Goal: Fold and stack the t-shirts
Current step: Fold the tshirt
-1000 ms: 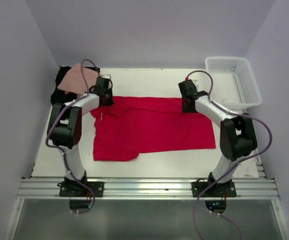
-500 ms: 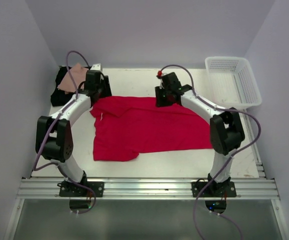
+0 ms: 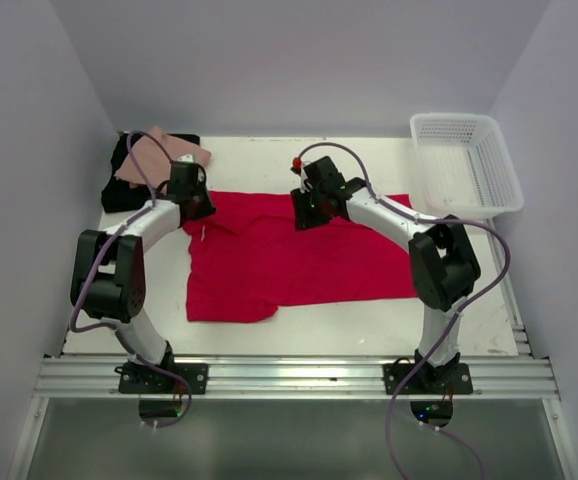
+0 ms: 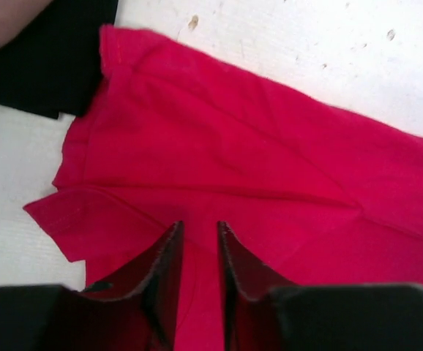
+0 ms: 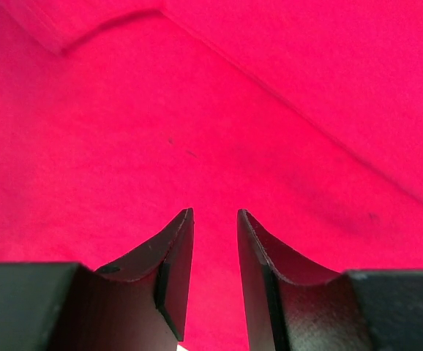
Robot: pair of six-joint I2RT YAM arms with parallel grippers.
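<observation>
The bright red t-shirt (image 3: 309,262) lies spread flat across the middle of the table. My left gripper (image 3: 193,204) hovers low over its back left sleeve (image 4: 87,212). In the left wrist view that gripper (image 4: 199,228) is open by a narrow gap, with only flat red cloth (image 4: 255,153) under it. My right gripper (image 3: 304,212) is over the shirt's back edge near the middle. It (image 5: 215,213) is open too, with nothing between its fingers and red cloth (image 5: 197,102) below. The black t-shirt (image 3: 121,192) (image 4: 43,66) and the salmon-pink t-shirt (image 3: 161,152) on top of it lie at the back left corner.
A white lattice basket (image 3: 454,118) stands at the back right corner, partly over the table's edge. Grey walls close in the left, back and right sides. Bare white table (image 3: 299,325) shows in front of the red shirt.
My right gripper has slid left along the red shirt's back edge, from its right corner to near the middle. My left gripper has let go and shifted only slightly, still over the left sleeve.
</observation>
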